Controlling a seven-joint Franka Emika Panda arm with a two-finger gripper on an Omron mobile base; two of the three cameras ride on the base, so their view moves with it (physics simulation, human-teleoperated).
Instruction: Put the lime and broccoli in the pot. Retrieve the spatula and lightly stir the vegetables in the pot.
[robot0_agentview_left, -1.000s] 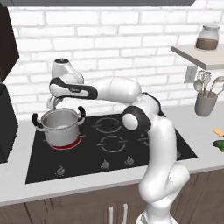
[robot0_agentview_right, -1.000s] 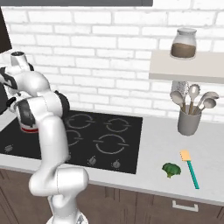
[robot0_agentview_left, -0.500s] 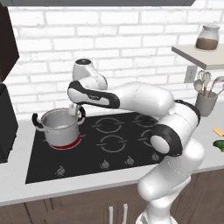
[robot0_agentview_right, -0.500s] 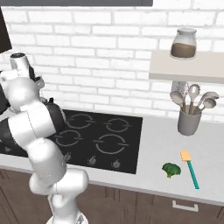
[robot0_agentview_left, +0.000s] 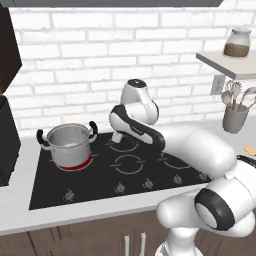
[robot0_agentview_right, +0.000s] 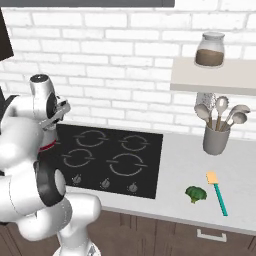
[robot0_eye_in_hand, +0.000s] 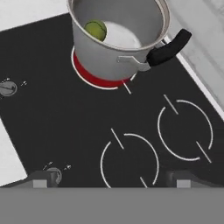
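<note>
The steel pot (robot0_agentview_left: 67, 145) stands on the back left burner, which glows red. In the hand view the lime (robot0_eye_in_hand: 95, 29) lies inside the pot (robot0_eye_in_hand: 114, 48) against its near left wall. My gripper (robot0_agentview_left: 118, 137) hangs over the cooktop just right of the pot, open, with nothing between its fingertips (robot0_eye_in_hand: 41, 179). The broccoli (robot0_agentview_right: 195, 193) lies on the counter right of the cooktop. Beside it lies the spatula (robot0_agentview_right: 217, 192), which has a teal handle and an orange blade.
A grey utensil cup (robot0_agentview_right: 216, 140) with spoons stands at the back right of the counter. Above it a jar (robot0_agentview_right: 208, 50) sits on a wall shelf. The black cooktop (robot0_agentview_right: 115, 165) has knobs along its front edge. A dark appliance (robot0_agentview_left: 7, 140) stands left of the pot.
The arm has swung right, carrying the gripper from above the pot to the cooktop beside it. The pot, the broccoli and the spatula have stayed put.
</note>
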